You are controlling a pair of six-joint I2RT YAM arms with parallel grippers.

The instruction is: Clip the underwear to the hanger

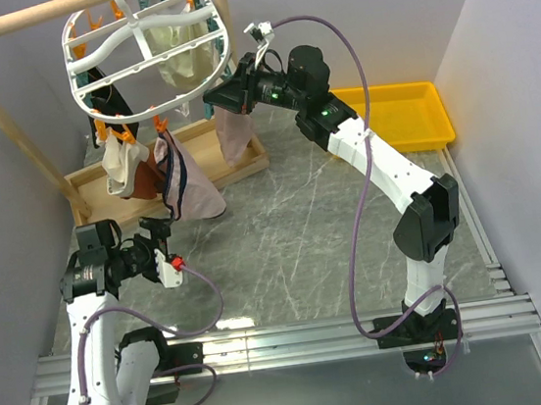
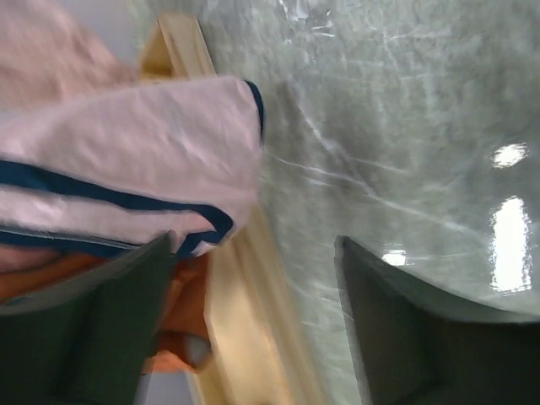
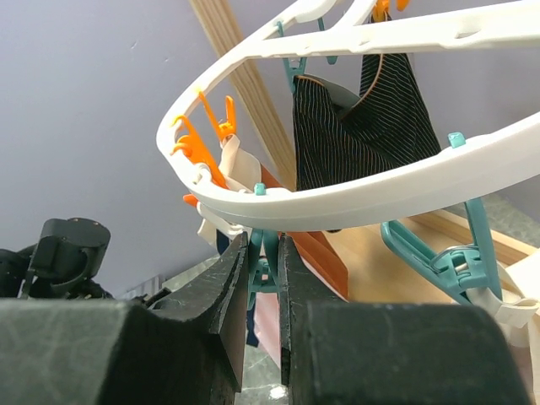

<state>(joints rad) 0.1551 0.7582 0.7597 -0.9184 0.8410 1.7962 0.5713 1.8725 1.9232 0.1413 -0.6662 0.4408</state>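
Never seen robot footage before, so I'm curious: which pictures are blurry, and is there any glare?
Left wrist view: the pink underwear is smeared and soft, and white glare patches sit on the table. Right wrist view: the white hanger and teal clip look crisp. Top view: evenly lit, sharp.

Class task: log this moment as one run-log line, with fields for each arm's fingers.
left fingers: open, beside underwear, nothing between them | right fingers: shut on teal clothespin under hanger rim
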